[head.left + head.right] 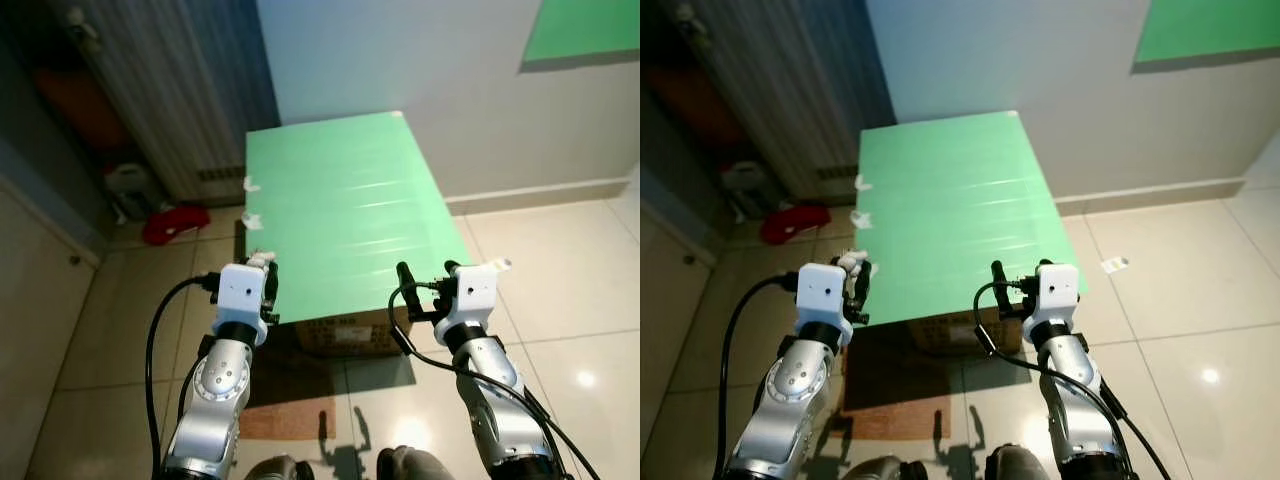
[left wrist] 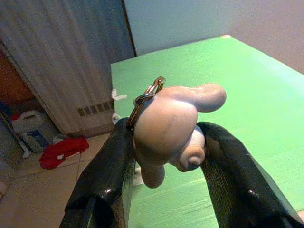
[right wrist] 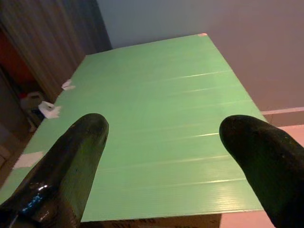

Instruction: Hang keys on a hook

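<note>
Both silver arms are raised with bent elbows, wrists level, the black fingers pointing forward toward a green board (image 1: 340,215) that lies flat on a cardboard box (image 1: 350,335). The left gripper (image 2: 164,156) sits at the board's near left corner and pinches a pale, rounded keychain figure (image 2: 171,130) between its two fingers; a metal key ring (image 2: 145,97) sticks up from the figure's top, just above the finger tips. Whether any keys hang from it cannot be told. The right gripper (image 3: 164,142) hovers at the board's near right edge with its fingers spread wide apart and nothing between them. Ahead of the left gripper, small white tape pieces (image 1: 250,185) mark the board's left edge, and beyond them, on the floor to the left, lie a red cloth (image 1: 175,222) and a white jug (image 1: 130,180). Dark print runs along the box's front face, too small to read.
</note>
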